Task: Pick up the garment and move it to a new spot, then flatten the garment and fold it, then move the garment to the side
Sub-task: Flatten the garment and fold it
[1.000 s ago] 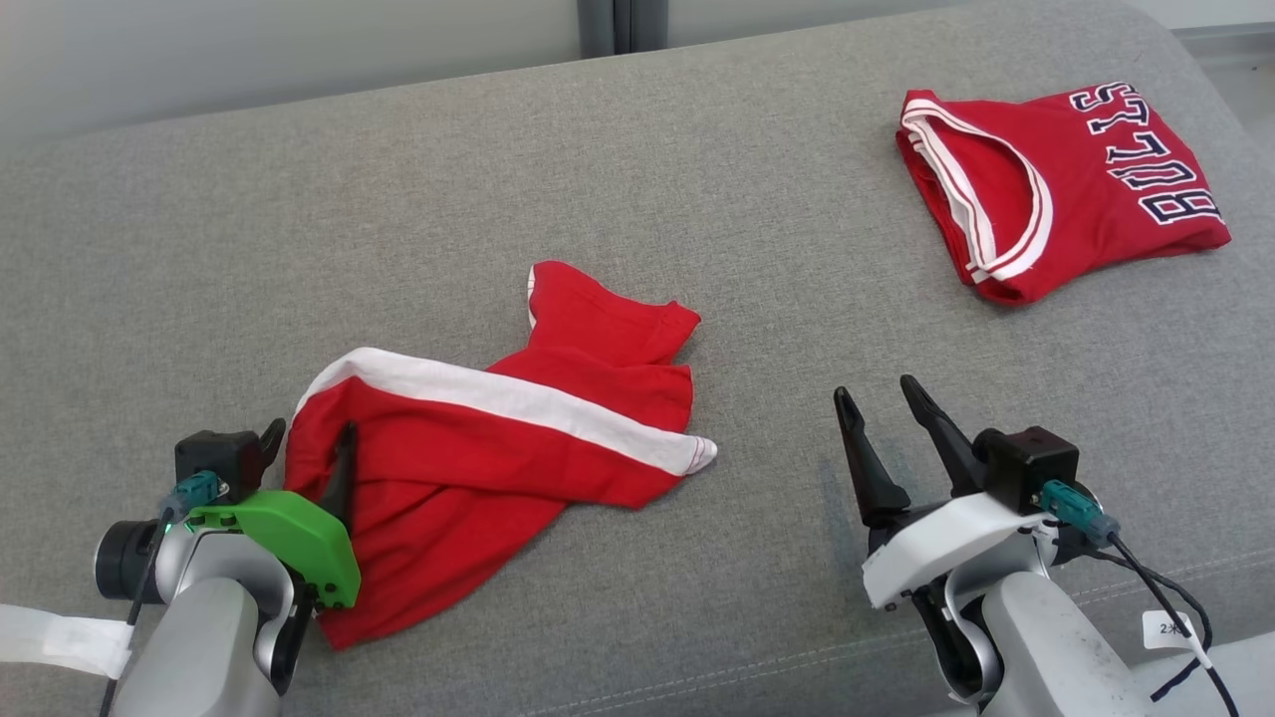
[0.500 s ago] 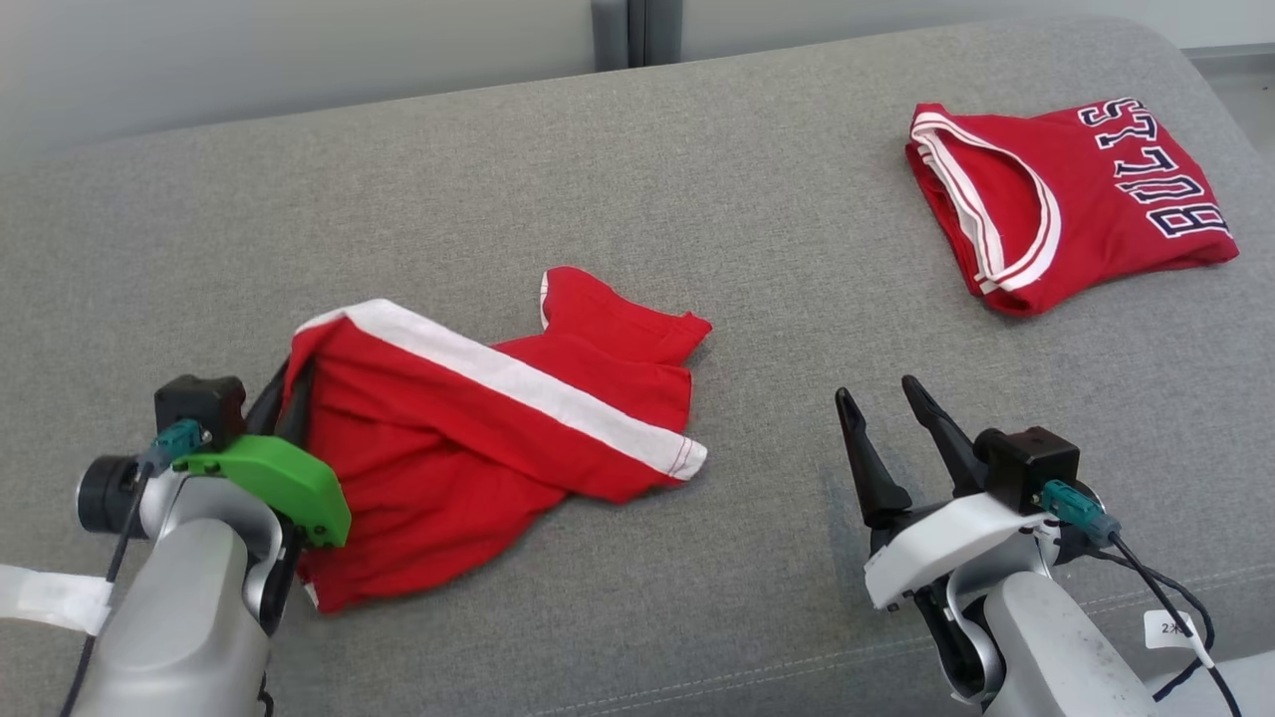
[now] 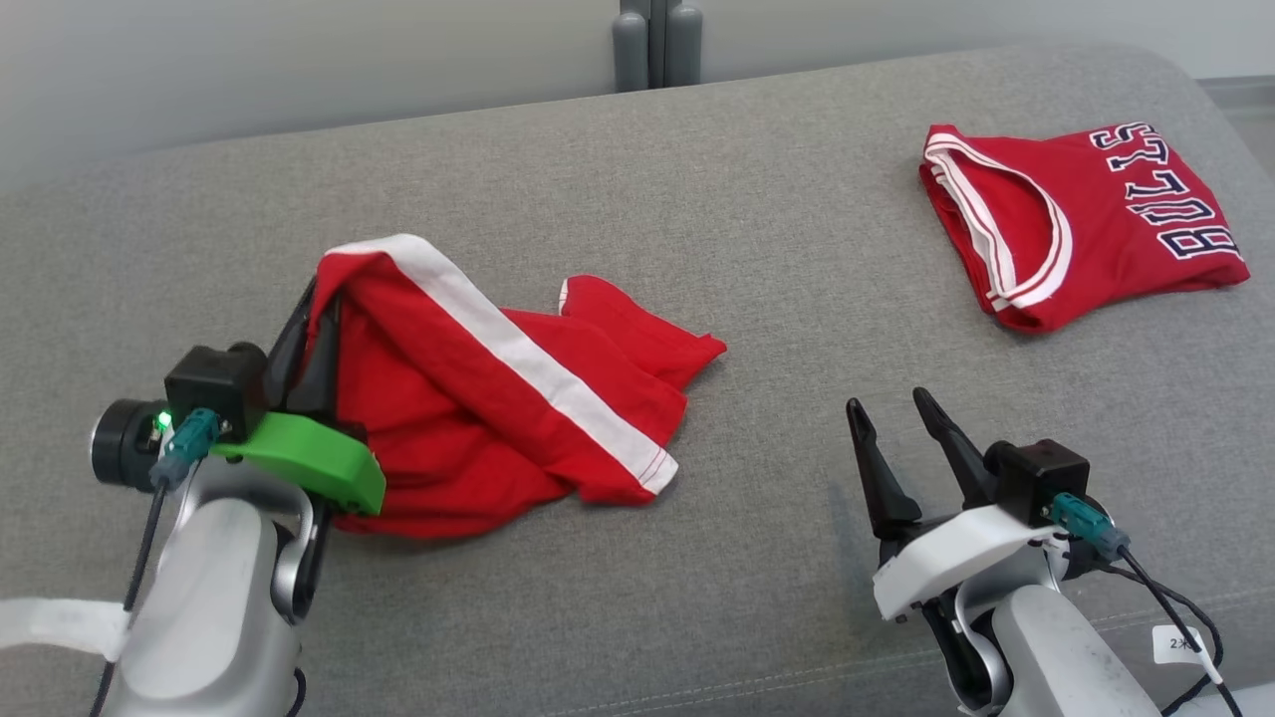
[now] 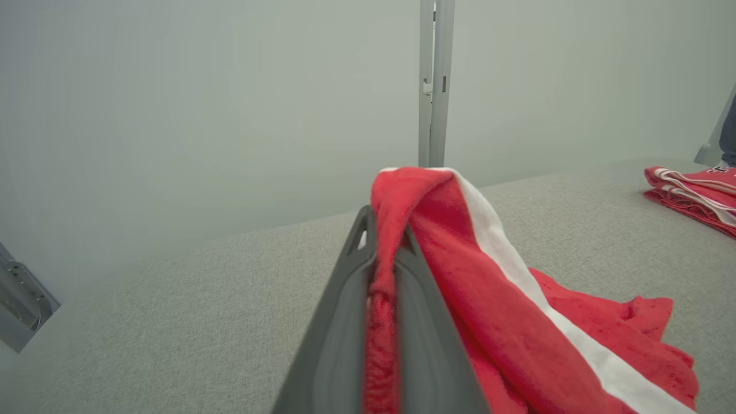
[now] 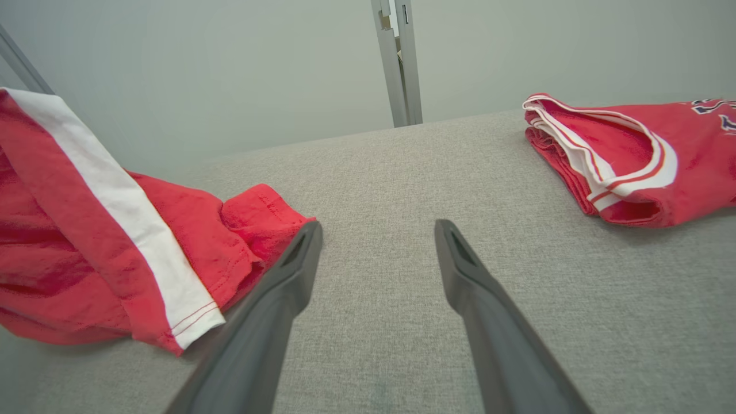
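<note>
Left wrist view: the left gripper (image 4: 384,224) is seen clamped tight on a fold of the red garment (image 4: 494,299). The white-striped edge is pinched and raised off the grey cushion (image 4: 201,299), and the rest is left trailing on it. In the head view, the right gripper (image 3: 887,403) is held wide apart, nothing gripped, near the garment's loose end. A folded red jersey (image 3: 1086,229) is spotted well apart at far right. Its lettering is laid out plainly from the head, while from the left wrist a striped edge is caught.
</note>
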Available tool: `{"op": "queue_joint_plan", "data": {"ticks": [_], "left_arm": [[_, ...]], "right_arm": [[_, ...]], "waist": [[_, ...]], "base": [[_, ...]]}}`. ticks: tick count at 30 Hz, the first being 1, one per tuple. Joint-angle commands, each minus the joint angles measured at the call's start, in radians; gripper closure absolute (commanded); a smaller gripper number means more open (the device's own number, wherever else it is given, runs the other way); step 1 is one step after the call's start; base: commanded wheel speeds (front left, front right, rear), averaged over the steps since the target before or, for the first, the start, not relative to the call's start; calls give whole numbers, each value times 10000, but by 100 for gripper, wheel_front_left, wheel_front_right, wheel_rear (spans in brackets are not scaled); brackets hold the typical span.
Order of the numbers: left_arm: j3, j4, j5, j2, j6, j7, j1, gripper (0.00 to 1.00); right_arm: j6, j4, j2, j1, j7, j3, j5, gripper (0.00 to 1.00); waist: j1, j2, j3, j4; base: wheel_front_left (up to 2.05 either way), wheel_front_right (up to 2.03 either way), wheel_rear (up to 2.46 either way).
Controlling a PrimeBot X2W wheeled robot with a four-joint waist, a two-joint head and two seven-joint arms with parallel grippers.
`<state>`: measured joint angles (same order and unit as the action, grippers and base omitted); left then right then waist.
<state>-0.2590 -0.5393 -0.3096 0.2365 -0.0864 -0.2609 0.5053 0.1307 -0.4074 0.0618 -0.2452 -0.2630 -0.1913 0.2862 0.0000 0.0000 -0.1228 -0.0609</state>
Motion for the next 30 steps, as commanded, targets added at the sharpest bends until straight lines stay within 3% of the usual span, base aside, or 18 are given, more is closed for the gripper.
{"op": "queue_joint_plan", "data": {"ticks": [1,10,16,30], "left_arm": [[84,495,133,-52,65,-36,-632,100],[246,2273,524,-231,282,-37,-2797,100],[142,2966,749,-566,172,-38,-3740,100],[208,1864,908,-1360,-115,-38,-5002,100]], "right_arm": [[-1,21,6,189,-40,-16,-62,0],[-1,8,41,335,-40,23,-15,0],[-1,-27,45,352,-40,26,-24,0],[-1,-167,89,322,-40,-70,96,0]], "waist": [[0,0,182,246],[0,0,269,855],[0,0,317,1176],[0,0,364,1610]], "base": [[0,0,0],[0,0,0],[0,0,0],[0,0,0]]}}
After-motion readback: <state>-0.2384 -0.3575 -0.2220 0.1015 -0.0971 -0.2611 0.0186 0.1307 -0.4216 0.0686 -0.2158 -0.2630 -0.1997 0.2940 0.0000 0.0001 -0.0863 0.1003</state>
